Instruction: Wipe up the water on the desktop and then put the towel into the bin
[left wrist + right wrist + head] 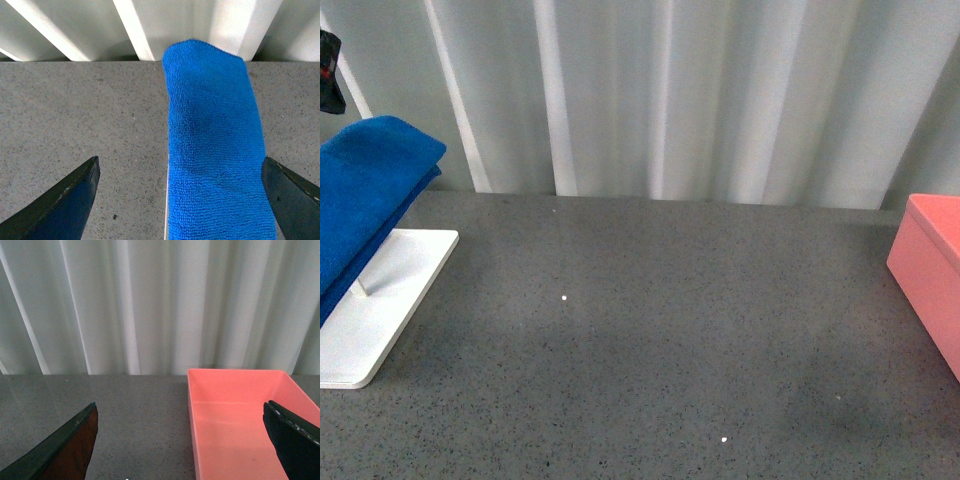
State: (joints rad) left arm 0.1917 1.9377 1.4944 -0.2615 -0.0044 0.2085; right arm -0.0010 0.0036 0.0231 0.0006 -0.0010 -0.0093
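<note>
Front view shows the task at its very start: the blue towel (370, 190) hangs folded over a rack at the left edge of the frame, above the white rack base (395, 290), and nothing has touched the grey desktop (660, 320) that fills the middle. No puddle can be made out on that surface, only fine speckle and a few tiny white dots, so where the water lies cannot be told. The pink bin (932, 265) sits at the right edge of the frame, well apart from the towel. In the left wrist view the left gripper (180, 160) is spread wide, its two dark fingers standing either side of the towel without touching it, so no grasp is made yet. In the right wrist view the right gripper (180, 407) is likewise spread and holds nothing, and the bin's inside, as far as it shows, is bare. By my judgement everything is left to do: taking the towel off the rack, wiping the desktop, and dropping the towel in the bin.
</note>
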